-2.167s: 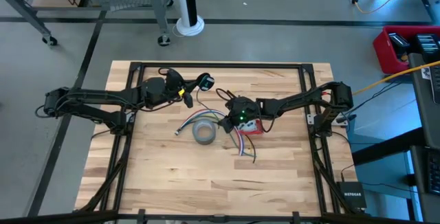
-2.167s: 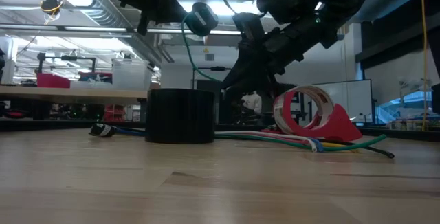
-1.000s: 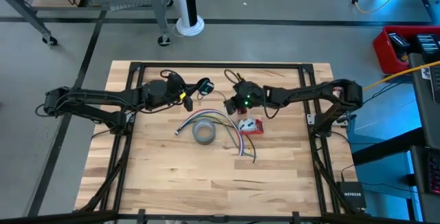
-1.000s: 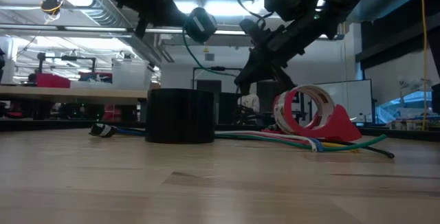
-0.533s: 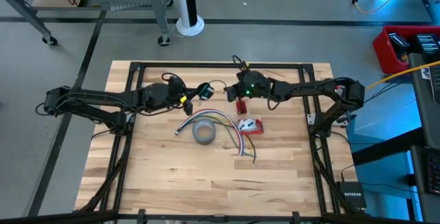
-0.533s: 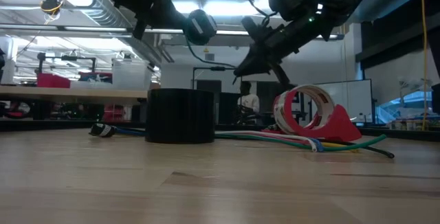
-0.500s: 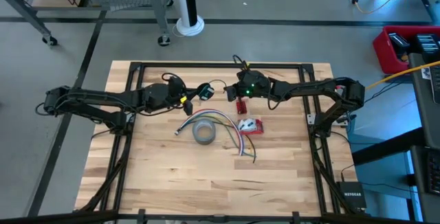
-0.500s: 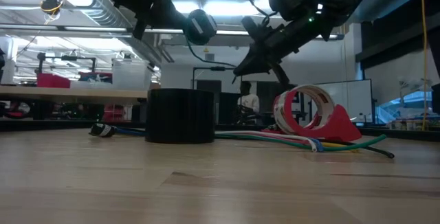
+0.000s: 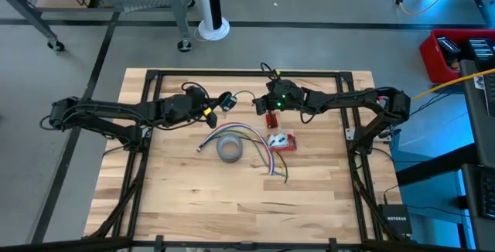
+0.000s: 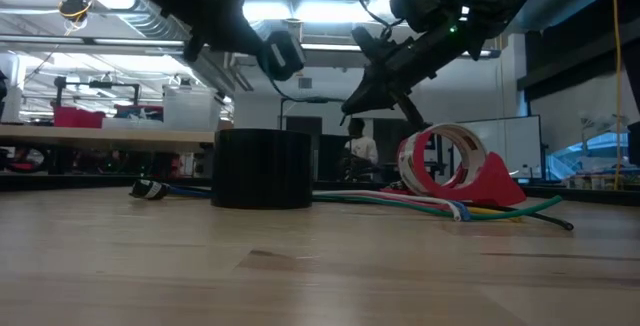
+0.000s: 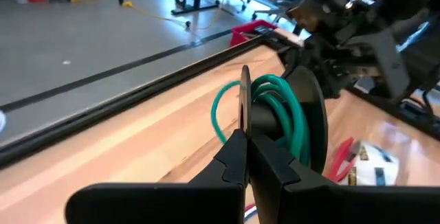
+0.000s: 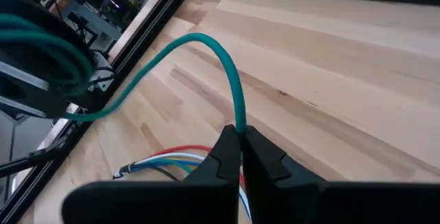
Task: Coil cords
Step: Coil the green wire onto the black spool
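Left tool [image 11: 244, 141]: fingers pressed together, pinching the rim of a dark round spool-like part that holds the partly wound turns of the thin green cord [image 11: 275, 114]; held above the far half of the wooden worktop [image 9: 232, 198]. Right tool [image 12: 239, 138]: fingers pressed together on the free run of the same cord, which arcs up out of the pinch and swings across to the coil at the left tool. In the high view the two tools [image 9: 224, 101] [image 9: 267, 107] sit near each other above the far edge of the worktop, cord slack between them.

Handling, judged: cord looks light, limp and springy. It holds a smooth arc, so loops will tend to unwind if released. Thin sheath likely slips through a loose pinch. Best hold is on the run close to the coil, feeding short lengths; end plugs not visible here.

View differences: wrist views show both pinches and the green colour plainly. The high view barely resolves the cord, but alone gives the layout: grey tape roll [image 9: 229, 150], a fan of coloured loose wires [image 9: 259, 145], red tape dispenser [image 9: 281, 141], all nearer than the tools. The low view confirms both tools are raised clear of the worktop, with the roll reading as a dark cylinder [image 10: 263, 169].
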